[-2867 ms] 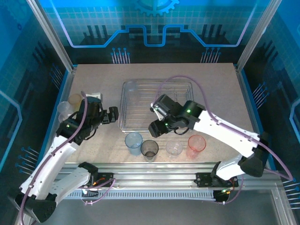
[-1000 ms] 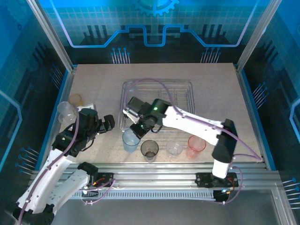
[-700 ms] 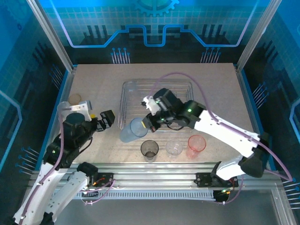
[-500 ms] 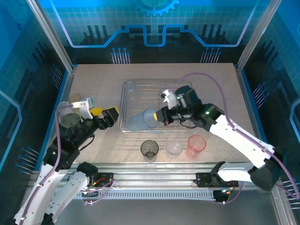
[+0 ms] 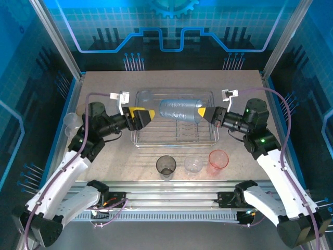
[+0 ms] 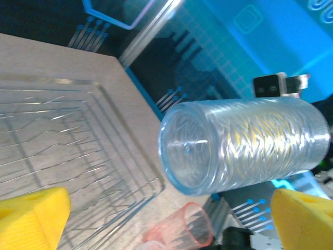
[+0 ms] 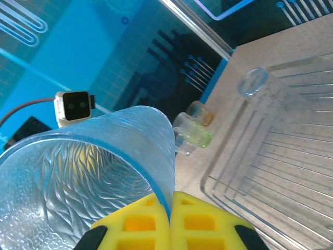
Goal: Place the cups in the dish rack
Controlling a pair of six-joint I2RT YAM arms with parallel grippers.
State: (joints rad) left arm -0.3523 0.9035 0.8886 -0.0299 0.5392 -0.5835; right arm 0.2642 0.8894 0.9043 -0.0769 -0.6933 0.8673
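Now holding the pale blue cup (image 5: pixel 179 110), just taken from the bench (image 5: pixel 104 88), sideways above the dish rack (image 5: pixel 174 144) in the right gripper (image 5: pixel 207 114) closed on its rim, with the left gripper (image 5: pixel 142 115) wide open and empty at its base, probably for handover.

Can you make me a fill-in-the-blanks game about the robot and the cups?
1. The right gripper pinches the rim of the ___ cup.
2. The left gripper is ___.
3. In a row in front of the dish rack stand ___ cups.

Missing words: blue; open; three.
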